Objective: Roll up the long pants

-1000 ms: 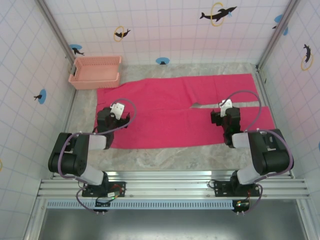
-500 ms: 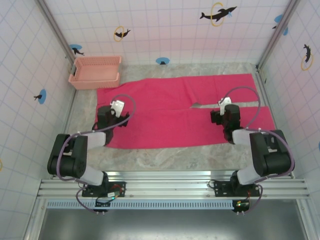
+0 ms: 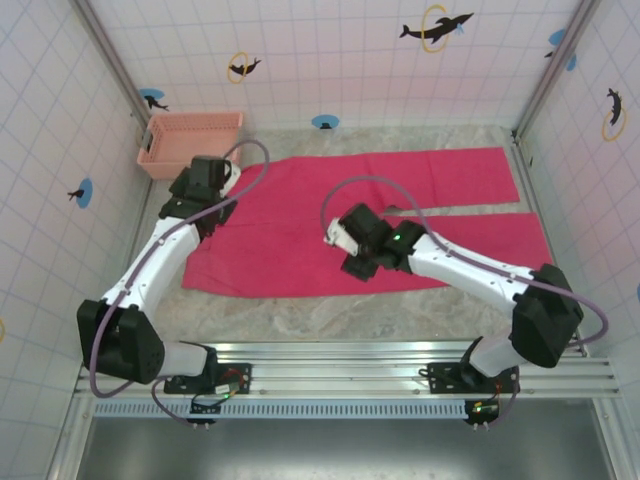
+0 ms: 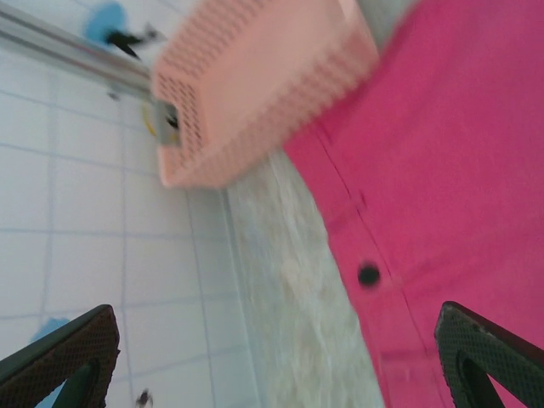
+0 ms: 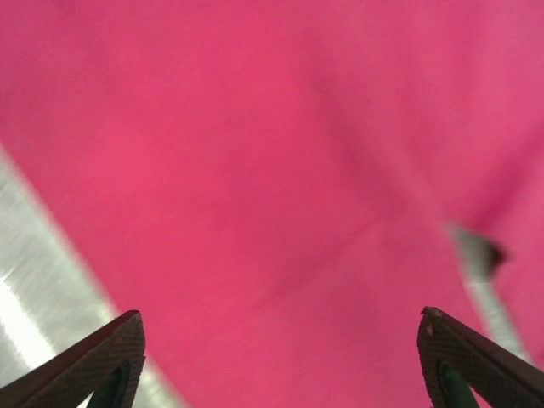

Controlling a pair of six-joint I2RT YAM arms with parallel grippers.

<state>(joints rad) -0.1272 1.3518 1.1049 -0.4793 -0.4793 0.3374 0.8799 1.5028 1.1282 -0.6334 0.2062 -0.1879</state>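
The long pants (image 3: 300,225) lie flat on the table, magenta-red, with the waist at the left and two legs running right. My left gripper (image 3: 200,182) hovers open over the far left waist corner, close to the basket. In the left wrist view the open gripper (image 4: 272,378) is above bare table beside the waistband (image 4: 442,195), which has a small black button (image 4: 368,274). My right gripper (image 3: 348,240) is open above the middle of the pants. In the right wrist view the gripper (image 5: 280,365) has only pants cloth (image 5: 280,170) between its wide-apart fingers.
A salmon-pink lattice basket (image 3: 190,142) stands at the back left, just beyond the waist; it looms close in the left wrist view (image 4: 255,85). Tiled walls enclose the table. Bare marble table (image 3: 330,315) runs along the near side of the pants.
Both arms have stretched out from near the front edge. The left gripper went far and left to the waist corner; the right one swung left to the pants' middle.
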